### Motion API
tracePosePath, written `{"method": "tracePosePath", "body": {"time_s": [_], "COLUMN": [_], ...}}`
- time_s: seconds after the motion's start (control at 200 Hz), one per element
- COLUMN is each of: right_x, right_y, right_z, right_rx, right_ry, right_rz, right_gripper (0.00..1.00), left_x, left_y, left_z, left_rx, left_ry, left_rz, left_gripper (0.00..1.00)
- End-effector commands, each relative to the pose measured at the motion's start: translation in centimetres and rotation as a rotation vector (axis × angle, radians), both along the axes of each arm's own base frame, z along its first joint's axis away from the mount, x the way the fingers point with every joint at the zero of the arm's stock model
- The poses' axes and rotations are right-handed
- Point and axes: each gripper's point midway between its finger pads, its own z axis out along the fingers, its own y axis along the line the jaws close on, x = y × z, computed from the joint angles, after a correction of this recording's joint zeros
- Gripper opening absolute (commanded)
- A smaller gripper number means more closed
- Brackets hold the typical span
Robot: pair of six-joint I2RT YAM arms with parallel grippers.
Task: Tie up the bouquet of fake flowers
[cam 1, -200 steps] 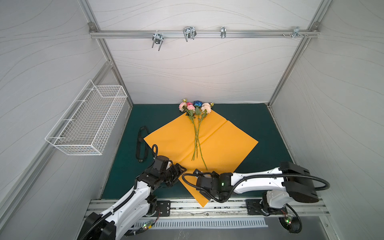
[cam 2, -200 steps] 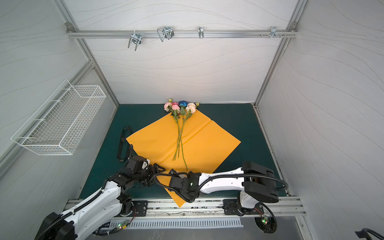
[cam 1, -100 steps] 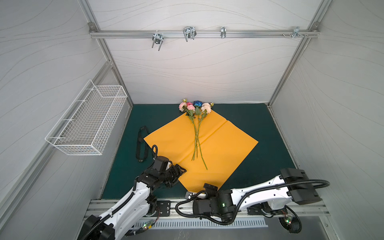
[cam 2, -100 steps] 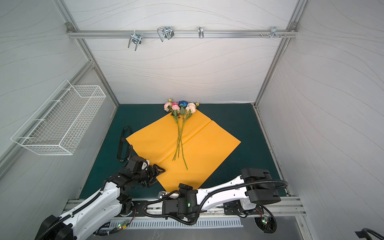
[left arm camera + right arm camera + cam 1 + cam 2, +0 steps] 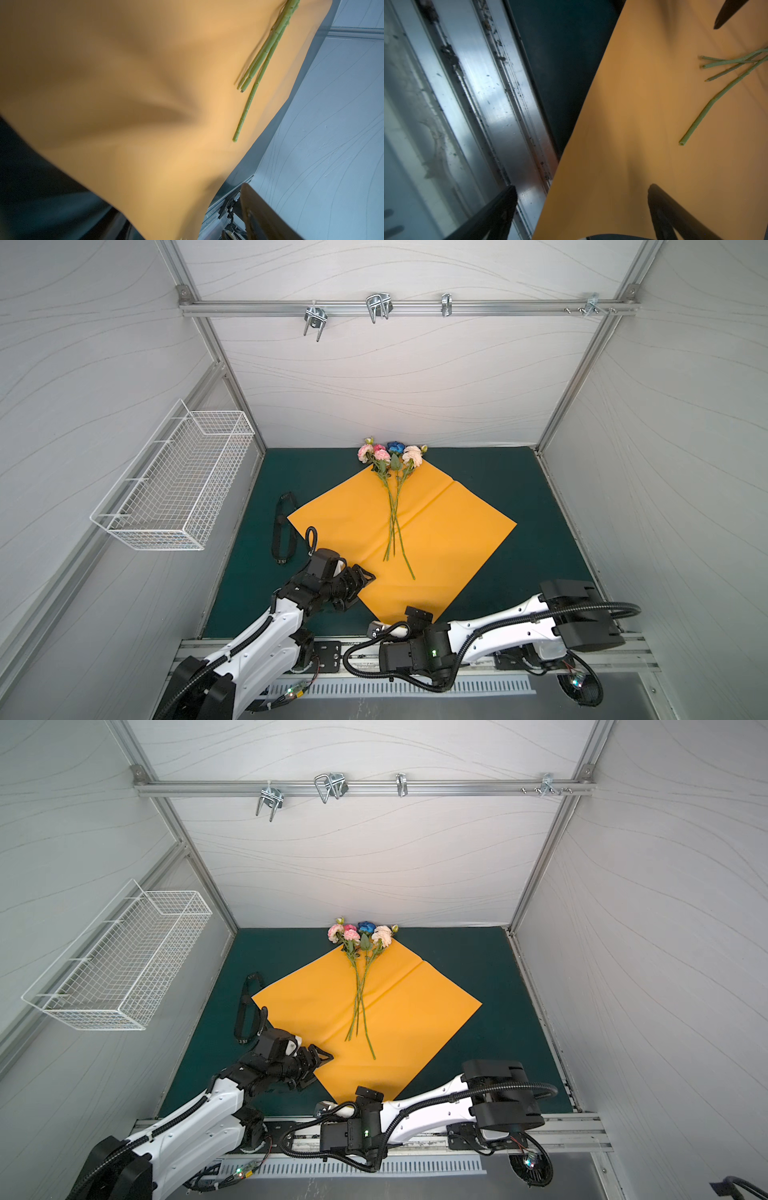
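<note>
bouquet of fake flowers (image 5: 394,464), pink, peach, blue, long green stems

— What's around you?
— White wavy-lined wall panels (image 5: 395,377) on three sides of me, aluminium posts (image 5: 225,377) in the corners.
— And up high?
— An aluminium rail (image 5: 498,308) with metal hooks (image 5: 377,308). A white wire basket (image 5: 178,485) hangs on the left wall; dark green mat (image 5: 498,477) underneath.

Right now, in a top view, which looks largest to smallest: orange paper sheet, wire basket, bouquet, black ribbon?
1. orange paper sheet and wire basket: close, and the basket hangs nearer the camera, so unsure.
2. bouquet of fake flowers
3. black ribbon
</note>
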Motion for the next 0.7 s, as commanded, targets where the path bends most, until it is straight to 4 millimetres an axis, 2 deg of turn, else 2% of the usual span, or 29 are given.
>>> {"method": "tracePosePath", "body": {"time_s": [0.0, 0.1, 0.365, 0.535, 0.64, 0.69], "right_x": [1.2, 2.5, 4.8, 6.4, 7.4, 7.8], "right_y": [-0.6, -1.2, -1.5, -1.1, -0.9, -0.9], "right_z": [0.0, -0.1, -0.1, 0.3, 0.9, 1.0], "right_rx": [-0.018, -0.023, -0.023, -0.014, 0.009, 0.019], "right_ry": [-0.047, -0.086, -0.142, -0.146, -0.128, -0.111], "right_rz": [-0.040, -0.092, -0.147, -0.165, -0.175, -0.181], "right_gripper": [0.99, 0.94, 0.51, 0.39, 0.27, 0.25], "left_x": [1.6, 1.6, 1.7, 1.2, 0.7, 0.5], "left_y": [-0.7, -0.8, -0.9, -0.6, 0.4, 1.1], "left_z": [2.4, 2.5, 2.5, 2.6, 3.3, 3.7], "left_rx": [-0.039, -0.033, -0.014, 0.030, 0.118, 0.166], "left_ry": [-0.064, -0.063, -0.049, -0.036, -0.051, -0.066], "left_rz": [0.009, 0.004, -0.014, -0.058, -0.098, -0.116], "left_gripper": [0.76, 0.76, 0.76, 0.76, 0.76, 0.76]}}
